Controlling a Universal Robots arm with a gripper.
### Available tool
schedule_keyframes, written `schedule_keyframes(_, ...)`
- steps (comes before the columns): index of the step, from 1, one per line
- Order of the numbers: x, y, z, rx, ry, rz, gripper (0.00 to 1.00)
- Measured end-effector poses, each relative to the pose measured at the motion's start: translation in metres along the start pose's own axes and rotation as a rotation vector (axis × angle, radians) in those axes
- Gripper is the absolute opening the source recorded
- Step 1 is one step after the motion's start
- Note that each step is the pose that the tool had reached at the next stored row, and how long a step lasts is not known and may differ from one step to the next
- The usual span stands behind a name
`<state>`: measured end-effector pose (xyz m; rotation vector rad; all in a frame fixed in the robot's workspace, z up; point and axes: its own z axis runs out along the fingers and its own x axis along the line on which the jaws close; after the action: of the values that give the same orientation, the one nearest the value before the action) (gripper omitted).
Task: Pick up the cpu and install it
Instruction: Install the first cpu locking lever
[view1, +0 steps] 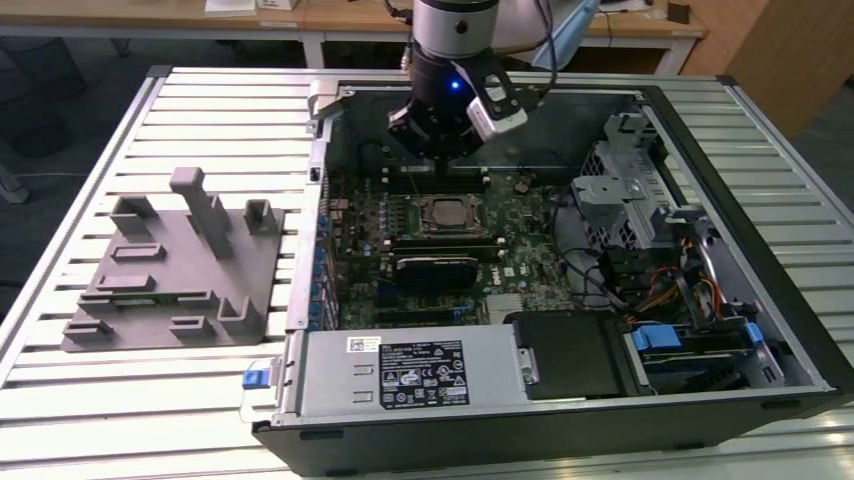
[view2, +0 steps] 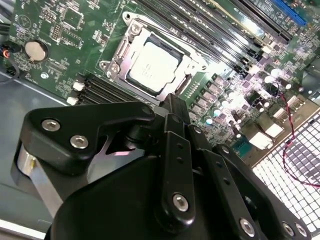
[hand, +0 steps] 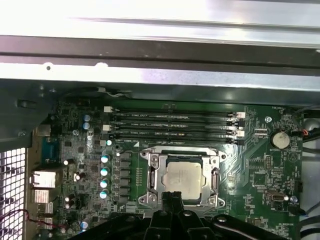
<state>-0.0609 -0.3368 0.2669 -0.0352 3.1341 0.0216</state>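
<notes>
Here, in the exterior view, my gripper (view1: 438, 140) hangs inside the open computer case (view1: 747, 330), over the far part of the green motherboard (view1: 514, 250), near the case's far wall. The fingers point downward and carry nothing I can see; whether they are spread or pressed together I cannot tell from this side. The cpu (view1: 442, 211) lies flat in its socket frame (view1: 416, 226) just nearer than my gripper, a small pale square on the board. The case rests on a ribbed metal bench (view1: 174, 400), and a grey plastic fixture block (view1: 167, 265) with upright posts stands toward the bench's edge on the exterior view's left.

In the second wrist view, my black linkage, matte with bright screw heads, covers the foreground. One finger (view2: 176, 107) ends just beside the near edge of the socket frame (view2: 117, 55); I cannot tell whether it touches. The cpu (view2: 152, 67) sits inside that frame, its silvery-white metal top facing up, smooth and faintly printed. It is square, so no long axis shows.

In the first wrist view, the cpu (hand: 183, 179) is seated squarely in the metal frame (hand: 150, 175), its edges parallel to the long black memory slots (hand: 172, 126) beyond it. A round coin cell (hand: 279, 139) shines near the board's edge. My fingers (hand: 171, 200) meet the frame's near side, apparently close together, though how far open I cannot tell.
</notes>
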Motion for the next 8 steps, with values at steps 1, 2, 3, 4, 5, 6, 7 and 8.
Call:
schedule_keyframes(1,0.0011,0.0,0.0002,0.0,0.0,0.0,0.11)
schedule_keyframes(2,0.0026,0.0001,0.0004,0.0,0.0,0.0,0.11)
schedule_keyframes(3,0.0042,0.0001,0.0005,0.0,0.0,0.0,0.11)
schedule_keyframes(4,0.006,0.0001,0.0006,0.0,0.0,0.0,0.11)
schedule_keyframes(5,0.008,0.0002,0.0007,0.0001,0.0001,0.0,0.11)
schedule_keyframes(6,0.0099,0.0002,0.0008,0.0,0.0,0.0,0.11)
schedule_keyframes(7,0.0118,0.0003,0.001,0.0,0.0,0.0,0.11)
schedule_keyframes(8,0.0135,0.0003,0.0011,0.0,0.0,0.0,0.11)
